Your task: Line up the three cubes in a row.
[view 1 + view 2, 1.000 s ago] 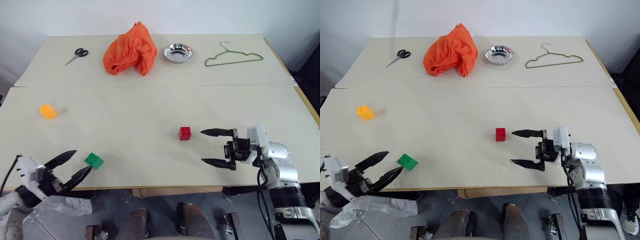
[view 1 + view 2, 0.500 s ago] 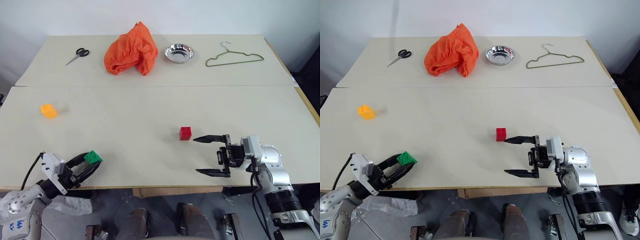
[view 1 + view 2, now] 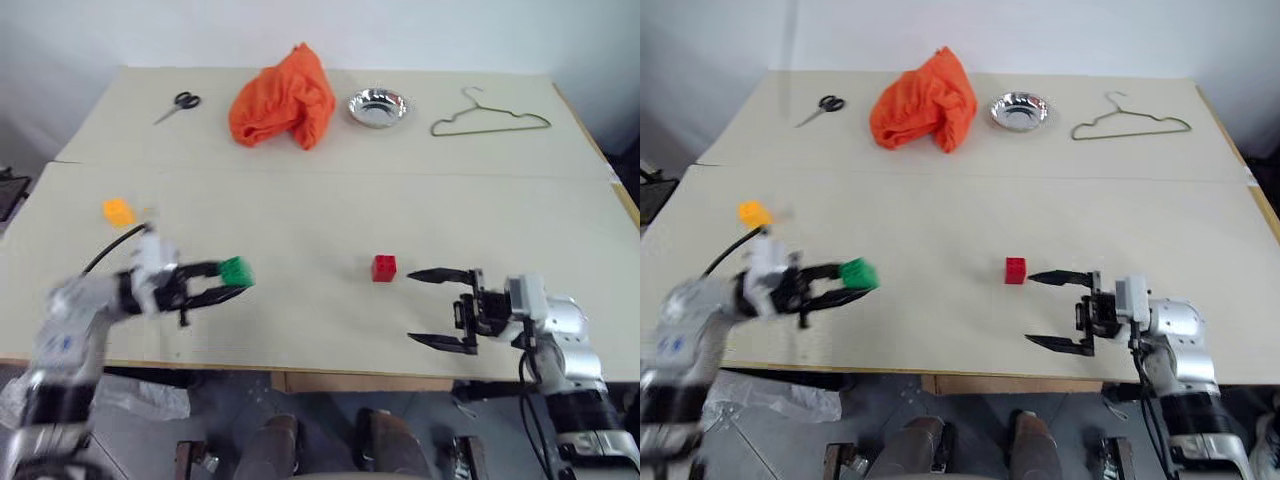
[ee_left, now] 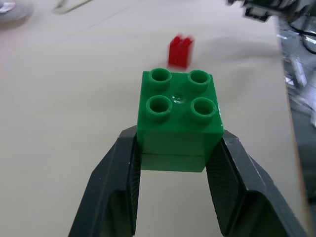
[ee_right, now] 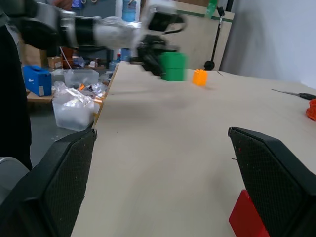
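On the beige table (image 3: 300, 210), the left gripper (image 3: 222, 283) points level, clamping the green cube (image 3: 237, 271); the right gripper (image 3: 442, 308) is wide open, empty.

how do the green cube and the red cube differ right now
The green cube is clamped between the left gripper fingers; the red cube sits free on the table, near the open right gripper. Green shows four studs on top in the left wrist view; red's studs are too blurred to count. Both are small studded plastic blocks.
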Motion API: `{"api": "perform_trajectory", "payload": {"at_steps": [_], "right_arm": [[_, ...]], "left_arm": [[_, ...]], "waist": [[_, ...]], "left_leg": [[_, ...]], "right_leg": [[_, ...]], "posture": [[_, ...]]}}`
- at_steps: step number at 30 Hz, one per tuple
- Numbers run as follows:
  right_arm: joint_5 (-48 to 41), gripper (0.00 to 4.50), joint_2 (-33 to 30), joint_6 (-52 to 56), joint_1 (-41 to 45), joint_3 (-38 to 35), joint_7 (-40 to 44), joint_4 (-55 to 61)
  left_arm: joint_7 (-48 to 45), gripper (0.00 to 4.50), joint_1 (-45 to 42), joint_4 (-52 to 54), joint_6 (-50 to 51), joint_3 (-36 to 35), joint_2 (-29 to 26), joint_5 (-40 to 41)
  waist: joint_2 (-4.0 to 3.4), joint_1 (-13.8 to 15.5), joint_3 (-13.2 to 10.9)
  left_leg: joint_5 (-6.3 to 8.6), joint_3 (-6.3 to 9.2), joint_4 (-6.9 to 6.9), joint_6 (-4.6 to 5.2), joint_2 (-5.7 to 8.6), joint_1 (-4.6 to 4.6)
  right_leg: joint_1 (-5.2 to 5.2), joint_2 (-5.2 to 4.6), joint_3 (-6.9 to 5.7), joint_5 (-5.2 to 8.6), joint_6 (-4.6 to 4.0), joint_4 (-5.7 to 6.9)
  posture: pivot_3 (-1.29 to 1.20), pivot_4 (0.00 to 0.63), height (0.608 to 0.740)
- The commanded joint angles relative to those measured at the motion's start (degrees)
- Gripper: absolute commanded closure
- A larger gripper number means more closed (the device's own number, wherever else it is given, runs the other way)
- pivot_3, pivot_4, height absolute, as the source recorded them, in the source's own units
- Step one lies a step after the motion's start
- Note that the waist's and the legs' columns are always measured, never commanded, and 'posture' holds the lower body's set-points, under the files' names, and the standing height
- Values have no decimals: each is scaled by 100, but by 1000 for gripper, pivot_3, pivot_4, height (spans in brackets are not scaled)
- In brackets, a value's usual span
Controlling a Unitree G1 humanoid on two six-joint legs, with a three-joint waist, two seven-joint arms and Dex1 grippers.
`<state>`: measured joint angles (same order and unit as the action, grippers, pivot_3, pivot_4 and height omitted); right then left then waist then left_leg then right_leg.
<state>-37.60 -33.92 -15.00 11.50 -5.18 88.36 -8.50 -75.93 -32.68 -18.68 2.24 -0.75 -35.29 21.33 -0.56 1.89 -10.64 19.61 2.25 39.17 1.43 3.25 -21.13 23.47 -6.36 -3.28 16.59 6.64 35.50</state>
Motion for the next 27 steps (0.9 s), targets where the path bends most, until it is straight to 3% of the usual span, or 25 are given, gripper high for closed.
{"api": "perform_trajectory", "payload": {"at_steps": [1, 5, 11, 24, 27], "right_arm": [[7, 0, -104, -90, -116, -327, -157, 310], [77, 0, -88, -102, -450, -506, -374, 598], [183, 0, -58, -123, -972, -681, -722, 1041], [310, 0, -77, -146, -1421, -773, -1051, 1310], [338, 0, -69, -120, -1365, -716, -1082, 1272]], "left_arm": [[-418, 2997, -825, -1506, -683, 648, 537, -642], [-462, 2997, -1727, -3038, -1143, 613, 1145, -788], [-669, 2997, -2383, -4387, -1812, 855, 1462, -1375], [-386, 2997, -2628, -5036, -2113, 719, 1565, -1832], [-302, 2083, -2664, -5047, -2115, 665, 1557, -1850]], "waist": [[1, -47, -1], [26, -130, -14], [31, -106, -17], [35, -38, -19], [35, -38, -19]], "left_leg": [[0, -3, 0, 6, 4, -1], [5, -36, 0, 23, 2, -7], [3, -47, 4, 21, -5, -7], [0, -47, 8, 27, 1, -7], [0, -48, 8, 27, 1, -7]], "right_leg": [[1, -3, -1, -2, 3, 1], [15, -2, 12, -7, 14, -2], [19, 0, 17, -9, 18, 1], [18, -4, 27, -14, 28, 0], [18, -4, 27, -14, 28, 0]], "posture": [[0, 150, 740], [0, 150, 740], [0, 150, 740], [0, 150, 740], [0, 150, 740]]}}
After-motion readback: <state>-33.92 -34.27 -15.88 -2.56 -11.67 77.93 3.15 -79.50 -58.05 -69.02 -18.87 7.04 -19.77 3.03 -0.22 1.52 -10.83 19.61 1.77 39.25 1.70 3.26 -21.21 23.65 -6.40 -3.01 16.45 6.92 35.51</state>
